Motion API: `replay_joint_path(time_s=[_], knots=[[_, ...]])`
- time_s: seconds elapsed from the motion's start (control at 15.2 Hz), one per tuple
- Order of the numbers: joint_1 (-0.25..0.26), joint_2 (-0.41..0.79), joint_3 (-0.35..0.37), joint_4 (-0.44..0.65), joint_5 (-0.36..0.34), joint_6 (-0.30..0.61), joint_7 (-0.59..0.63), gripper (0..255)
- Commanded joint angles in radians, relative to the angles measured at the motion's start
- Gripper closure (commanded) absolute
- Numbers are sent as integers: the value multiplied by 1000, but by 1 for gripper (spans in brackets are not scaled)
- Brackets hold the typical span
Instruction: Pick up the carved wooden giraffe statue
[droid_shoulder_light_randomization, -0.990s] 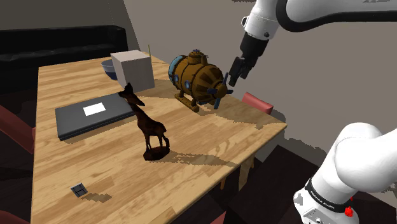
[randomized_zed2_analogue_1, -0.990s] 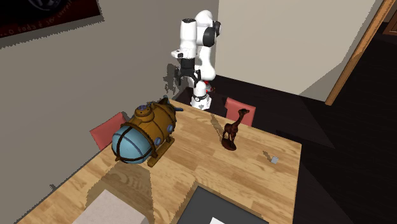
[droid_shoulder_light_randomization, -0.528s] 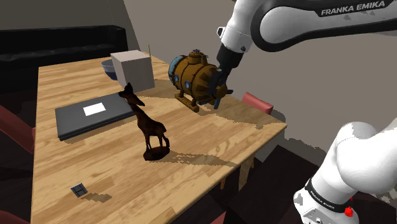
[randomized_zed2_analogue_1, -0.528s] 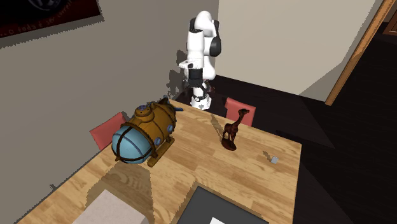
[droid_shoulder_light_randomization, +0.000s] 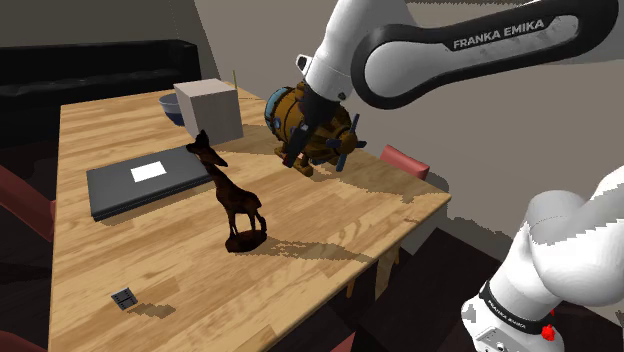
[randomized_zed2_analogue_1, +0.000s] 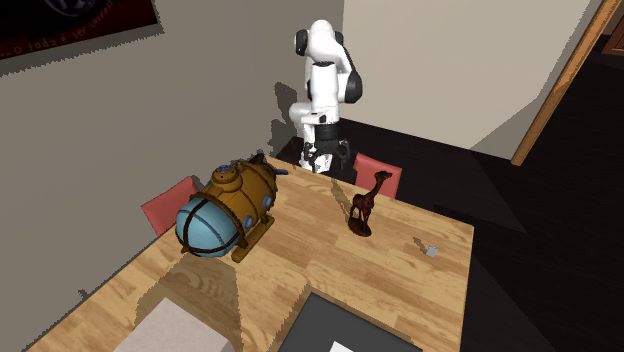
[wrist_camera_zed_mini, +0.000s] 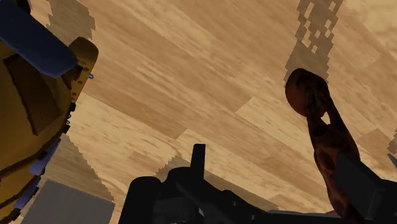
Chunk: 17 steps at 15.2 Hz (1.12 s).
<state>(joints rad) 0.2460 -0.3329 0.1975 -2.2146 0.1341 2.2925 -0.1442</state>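
1. The giraffe (droid_shoulder_light_randomization: 235, 205) stands upright on the table (droid_shoulder_light_randomization: 330, 215), well apart from the submarine (droid_shoulder_light_randomization: 335, 125).
2. The gripper (randomized_zed2_analogue_1: 322, 160) hangs near the submarine's propeller end, fingers apart and holding nothing. It is low, about level with the giraffe's head.
3. The table is bare between the submarine and the giraffe, so the way across looks open.
4. Beyond the submarine's propeller end, the table edge is close.
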Motion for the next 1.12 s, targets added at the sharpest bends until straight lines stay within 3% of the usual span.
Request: replay_joint_path(time_s=[0.0, 0.59, 1.06], knots=[[19, 52, 15, 19, 6, 56, -29, 0], [100, 260, 89, 141, 2, 235, -139, 0], [102, 288, 92, 89, 2, 316, -145, 0]])
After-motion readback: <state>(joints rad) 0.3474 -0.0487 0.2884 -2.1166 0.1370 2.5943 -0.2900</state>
